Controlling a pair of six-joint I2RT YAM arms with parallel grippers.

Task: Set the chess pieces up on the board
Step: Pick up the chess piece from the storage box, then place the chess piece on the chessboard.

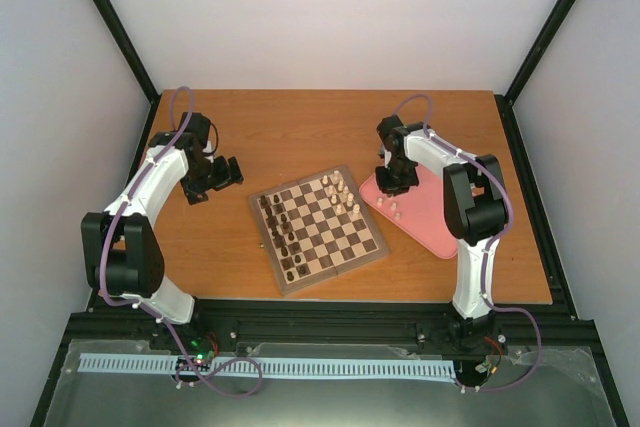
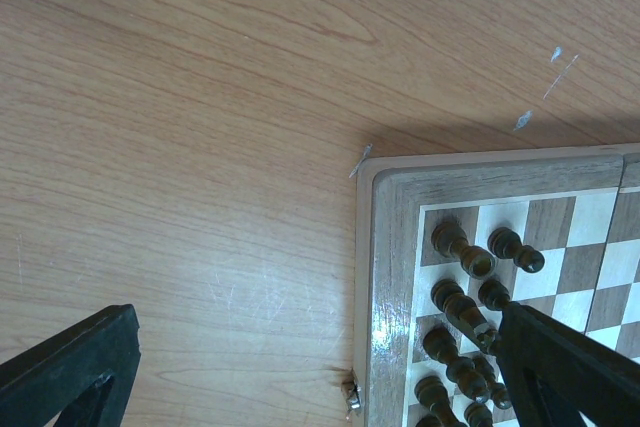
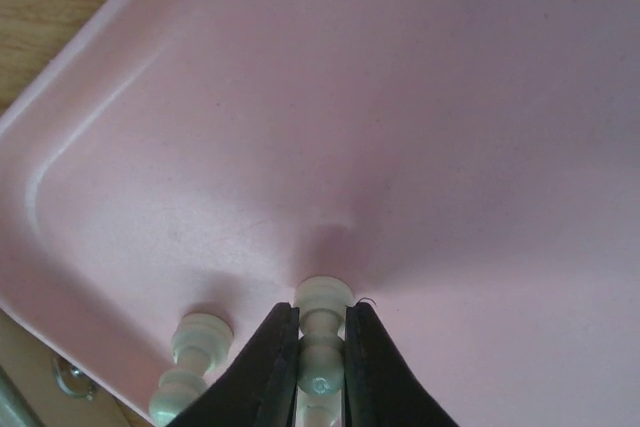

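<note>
We see the right claw [image 3: 322,339] low over the far left corner of the pink tray [image 3: 420,97], pinched narrow on one pale piece [image 3: 323,297] whose long axis runs along the fingers, round base toward the tray floor; we cannot tell whether the base touches it. A second pale piece [image 3: 193,355] stands just beside it, to its left in the wrist view, so lifting straight up looks safer to us than sliding sideways. The board [image 1: 318,229] lies to the left of this claw, touching or nearly touching the tray edge, and the other pale pieces [image 1: 340,190] on it crowd its far right side, the side nearest this arm. The dark pieces [image 1: 281,232] fill the board's left side. The left claw [image 1: 222,175] hangs spread wide and holding nothing over the bare wooden table [image 1: 300,127], just off the board's left corner, well apart from the tray. White walls close the table in on three sides
</note>
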